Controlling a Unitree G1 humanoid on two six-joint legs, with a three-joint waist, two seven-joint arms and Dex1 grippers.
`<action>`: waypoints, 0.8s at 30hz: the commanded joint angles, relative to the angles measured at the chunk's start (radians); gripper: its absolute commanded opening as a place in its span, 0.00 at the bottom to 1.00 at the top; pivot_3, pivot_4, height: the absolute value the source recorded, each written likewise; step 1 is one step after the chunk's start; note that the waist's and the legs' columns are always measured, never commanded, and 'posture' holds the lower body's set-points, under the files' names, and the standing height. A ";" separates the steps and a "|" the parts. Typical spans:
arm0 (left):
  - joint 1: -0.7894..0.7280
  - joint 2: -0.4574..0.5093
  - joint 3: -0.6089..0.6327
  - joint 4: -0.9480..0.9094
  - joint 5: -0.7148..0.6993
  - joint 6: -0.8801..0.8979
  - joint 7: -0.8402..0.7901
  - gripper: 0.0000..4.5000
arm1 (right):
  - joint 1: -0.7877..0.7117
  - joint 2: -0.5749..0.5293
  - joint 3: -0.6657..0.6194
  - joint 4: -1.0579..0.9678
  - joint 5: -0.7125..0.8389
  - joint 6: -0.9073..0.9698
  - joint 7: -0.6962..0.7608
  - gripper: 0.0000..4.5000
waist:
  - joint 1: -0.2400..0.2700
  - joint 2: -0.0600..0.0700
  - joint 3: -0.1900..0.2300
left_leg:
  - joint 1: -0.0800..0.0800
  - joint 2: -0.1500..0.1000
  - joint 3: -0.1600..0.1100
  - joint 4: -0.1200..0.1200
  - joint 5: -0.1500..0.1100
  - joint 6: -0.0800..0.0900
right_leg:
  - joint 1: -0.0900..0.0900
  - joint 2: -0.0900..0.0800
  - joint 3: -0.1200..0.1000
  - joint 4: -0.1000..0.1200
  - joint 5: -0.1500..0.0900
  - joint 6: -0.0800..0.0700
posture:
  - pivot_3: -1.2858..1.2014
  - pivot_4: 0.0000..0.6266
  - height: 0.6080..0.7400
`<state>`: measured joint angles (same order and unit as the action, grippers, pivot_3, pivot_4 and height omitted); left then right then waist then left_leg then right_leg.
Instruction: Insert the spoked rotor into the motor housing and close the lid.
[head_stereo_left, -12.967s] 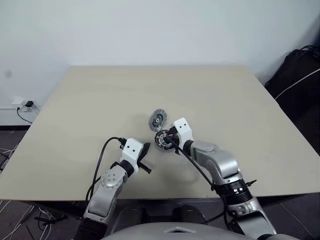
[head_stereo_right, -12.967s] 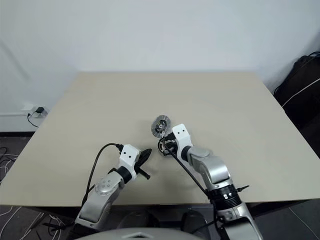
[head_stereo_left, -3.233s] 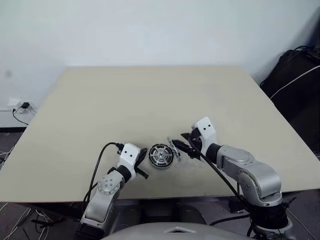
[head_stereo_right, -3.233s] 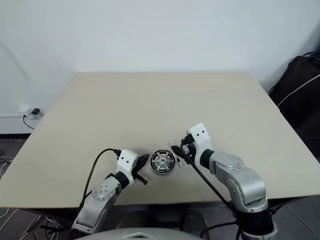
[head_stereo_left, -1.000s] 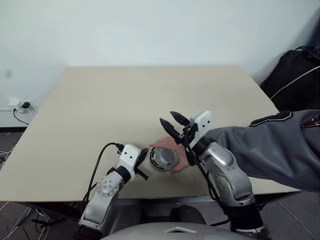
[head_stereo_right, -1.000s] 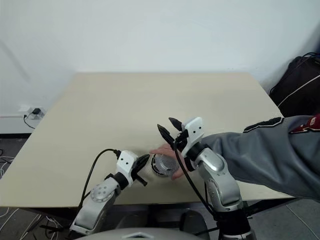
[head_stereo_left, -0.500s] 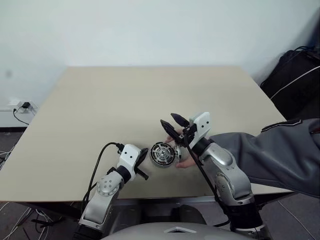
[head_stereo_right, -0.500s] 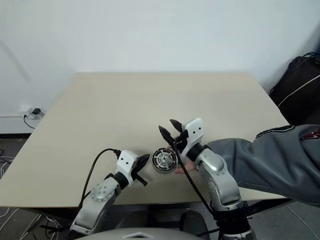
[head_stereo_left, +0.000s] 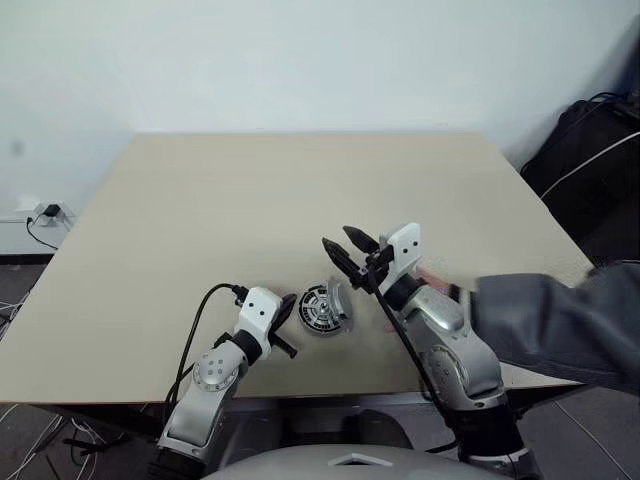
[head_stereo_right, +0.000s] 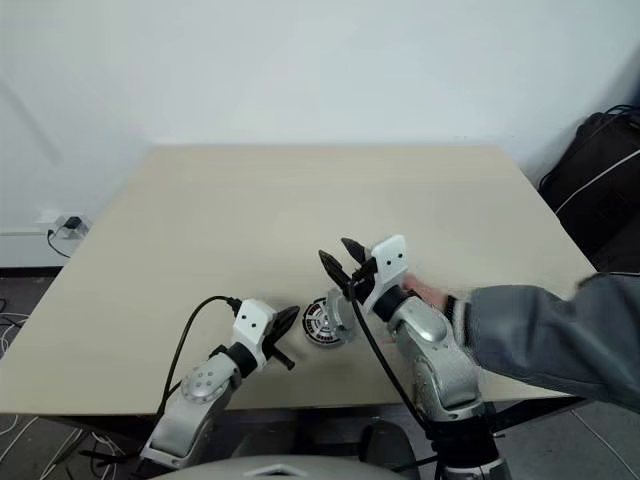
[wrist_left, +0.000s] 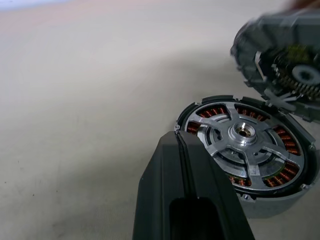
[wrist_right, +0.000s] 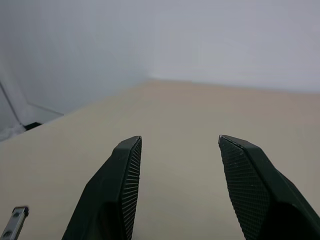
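Matte beige table, white wall behind. Near edge: round dark motor housing with copper windings, silver spoked rotor seated inside. Ribbed grey lid tilted at its right rim. Left gripper closed, empty, just left; right gripper parted, empty, raised.

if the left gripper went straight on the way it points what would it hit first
The motor housing, most likely its near rim. The left gripper is shut with its tips right beside the housing, the spoked rotor already inside. Whether they already touch is hard to tell.
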<state>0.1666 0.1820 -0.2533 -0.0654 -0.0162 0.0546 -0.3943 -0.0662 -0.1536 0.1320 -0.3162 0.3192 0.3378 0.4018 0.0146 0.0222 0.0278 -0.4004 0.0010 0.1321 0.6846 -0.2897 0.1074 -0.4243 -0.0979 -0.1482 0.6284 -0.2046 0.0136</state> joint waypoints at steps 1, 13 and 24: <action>-0.017 -0.001 0.004 0.001 0.000 -0.028 -0.001 0.00 | -0.037 0.001 -0.049 -0.001 -0.042 0.009 -0.082 0.58 | 0.000 0.000 0.000 | 0.000 0.000 0.000 0.000 0.000 0.000 | 0.000 0.000 0.000 0.000 0.000 0.000 | 0.52 0.00 1.00; -0.017 0.000 -0.002 -0.010 -0.001 -0.018 -0.008 0.00 | -0.002 -0.328 -0.108 -0.108 -0.116 0.469 -0.091 0.58 | 0.001 0.001 0.000 | 0.000 0.000 0.000 0.000 0.000 0.000 | -0.001 -0.001 0.000 0.000 0.000 -0.003 | 0.52 0.00 1.00; -0.008 -0.001 -0.013 -0.067 0.001 0.027 -0.007 0.00 | 0.058 -0.562 -0.090 -0.251 0.043 0.579 0.210 0.58 | 0.005 0.000 0.000 | 0.000 0.001 0.000 0.002 -0.004 0.007 | 0.000 0.000 -0.001 0.000 0.000 0.000 | 0.52 0.00 1.00</action>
<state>0.1649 0.1821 -0.2619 -0.0830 -0.0117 0.0802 -0.4002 -0.0047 -0.7064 0.0622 -0.5251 0.3304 0.9265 0.5771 0.0192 0.0219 0.0282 -0.4004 0.0019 0.1321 0.6873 -0.2939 0.1147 -0.4236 -0.0980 -0.1488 0.6283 -0.2049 0.0135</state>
